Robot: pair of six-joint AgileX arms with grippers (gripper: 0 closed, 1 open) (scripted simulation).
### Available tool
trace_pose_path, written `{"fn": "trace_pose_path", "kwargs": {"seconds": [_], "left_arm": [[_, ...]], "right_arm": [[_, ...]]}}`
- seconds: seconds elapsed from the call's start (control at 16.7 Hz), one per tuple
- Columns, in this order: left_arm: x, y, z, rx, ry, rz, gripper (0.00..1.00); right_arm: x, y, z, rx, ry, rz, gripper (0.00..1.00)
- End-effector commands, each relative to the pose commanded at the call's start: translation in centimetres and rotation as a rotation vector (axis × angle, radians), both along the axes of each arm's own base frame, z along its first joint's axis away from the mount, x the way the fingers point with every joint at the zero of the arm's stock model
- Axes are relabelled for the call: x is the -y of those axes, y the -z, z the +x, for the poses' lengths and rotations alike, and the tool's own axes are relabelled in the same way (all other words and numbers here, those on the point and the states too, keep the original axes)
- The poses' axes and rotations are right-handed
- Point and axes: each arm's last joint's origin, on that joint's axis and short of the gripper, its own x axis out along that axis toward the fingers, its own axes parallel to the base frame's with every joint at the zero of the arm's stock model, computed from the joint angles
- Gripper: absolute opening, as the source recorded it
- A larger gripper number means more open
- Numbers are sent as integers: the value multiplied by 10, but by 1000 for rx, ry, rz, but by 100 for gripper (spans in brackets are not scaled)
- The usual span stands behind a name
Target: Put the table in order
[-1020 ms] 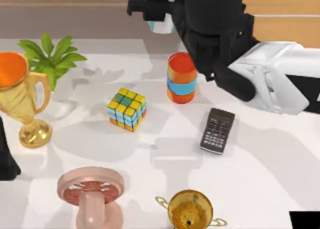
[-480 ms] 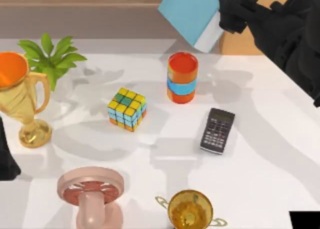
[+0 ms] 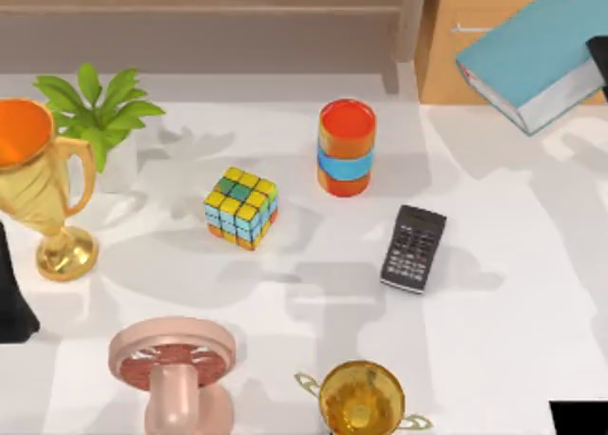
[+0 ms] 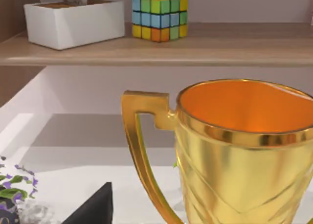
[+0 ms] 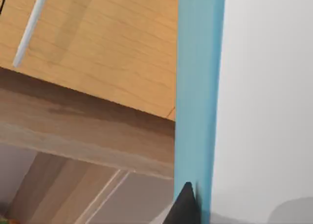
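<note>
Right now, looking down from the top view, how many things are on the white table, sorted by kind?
Trophies: 2
Puzzle cubes: 1
Calculators: 1
Orange and blue cans: 1
Potted plants: 1
Pink stands: 1
Total: 7 on the table

- Gold trophy cups: two on the table [image 3: 532, 293] — one large with orange inside [image 3: 33, 183], at the top view's left; one smaller [image 3: 361, 397] at the near edge.
- Colour-tile puzzle cubes: two — one on the table [image 3: 241, 207], one on the shelf [image 4: 159, 17] in the left wrist view.
- Orange cylinder with blue band [image 3: 346, 147]: one.
- Black calculator [image 3: 413, 248]: one.
- Blue book [image 3: 537, 50]: one, top right.
- Green potted plant [image 3: 95, 107]: one.
- Pink wheel-shaped stand [image 3: 173, 364]: one.
- White tissue box [image 4: 73, 21]: one, on the shelf.
- Purple-flowered plant [image 4: 12, 190]: one, partly seen.
</note>
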Motion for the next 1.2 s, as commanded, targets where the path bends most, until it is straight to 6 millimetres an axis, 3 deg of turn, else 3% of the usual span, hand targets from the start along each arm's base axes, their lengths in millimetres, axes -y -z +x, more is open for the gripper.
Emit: {"fn": "trace_pose_path", "kwargs": {"seconds": [0.18,0.42,0.66,0.84,1.2], "left_arm": [[0,0,0,0,0,0,100],[0,0,0,0,0,0,100],[0,0,0,0,0,0,100],[0,0,0,0,0,0,100],[0,0,0,0,0,0,100]], "right_arm": [[60,22,9,-85,154,153,0],[136,33,18,-74,331,320,0],[191,41,30,-21,418,412,0],[207,52,43,-10,422,442,0],[210,57,48,-11,419,450,0]]}}
